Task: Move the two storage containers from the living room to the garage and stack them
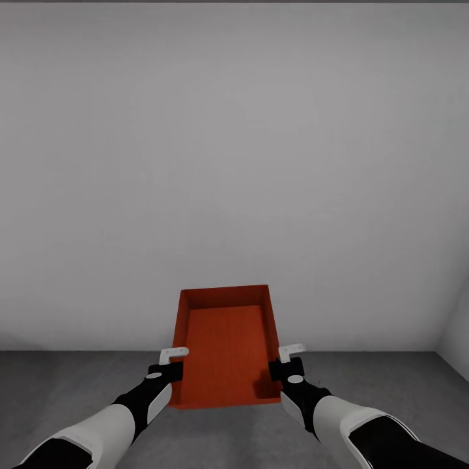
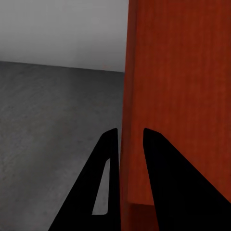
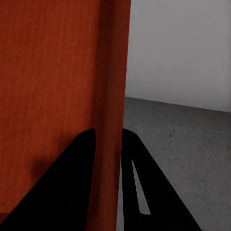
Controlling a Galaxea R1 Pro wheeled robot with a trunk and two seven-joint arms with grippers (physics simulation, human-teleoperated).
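a: left hand (image 1: 176,362) status?
b: pinching the left long wall of the storage container (image 1: 225,348), one finger (image 2: 98,192) outside, one inside.
a: container position?
b: held level between both arms, above the dark grey floor (image 1: 78,384), facing the pale grey wall (image 1: 234,163).
a: right hand (image 1: 286,360) status?
b: pinching the right long wall, fingers on either side of it.
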